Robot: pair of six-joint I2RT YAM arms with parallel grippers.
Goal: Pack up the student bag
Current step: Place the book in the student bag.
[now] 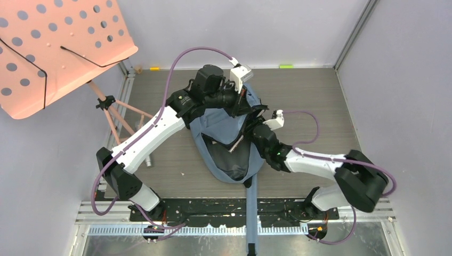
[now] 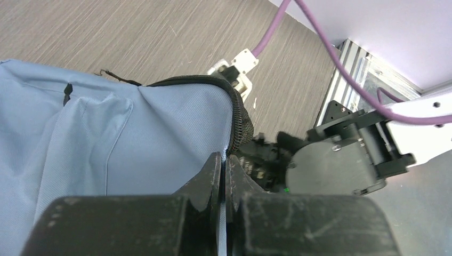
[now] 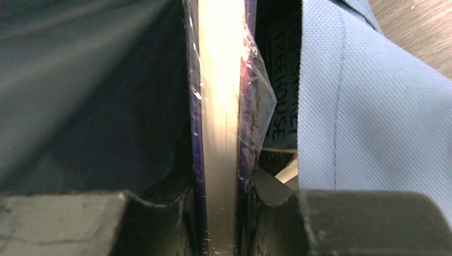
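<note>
The student bag (image 1: 218,124), grey-blue fabric with a black zipper, lies mid-table with its mouth open toward the arms. My left gripper (image 1: 244,105) is at the bag's far right rim. In the left wrist view it (image 2: 224,157) is shut on the bag's fabric edge (image 2: 133,138), just below the zipper (image 2: 242,120). My right gripper (image 1: 251,132) reaches into the opening. In the right wrist view it (image 3: 220,184) is shut on a plastic-covered book (image 3: 218,96), held page edge up inside the dark lining (image 3: 80,96). A second book (image 3: 280,106) stands beside it against the bag wall (image 3: 362,106).
An orange perforated music stand (image 1: 53,48) on a tripod (image 1: 114,114) stands at the far left. One long blue strap (image 1: 252,213) trails over the metal rail (image 1: 213,216) at the near edge. Grey walls close in on three sides.
</note>
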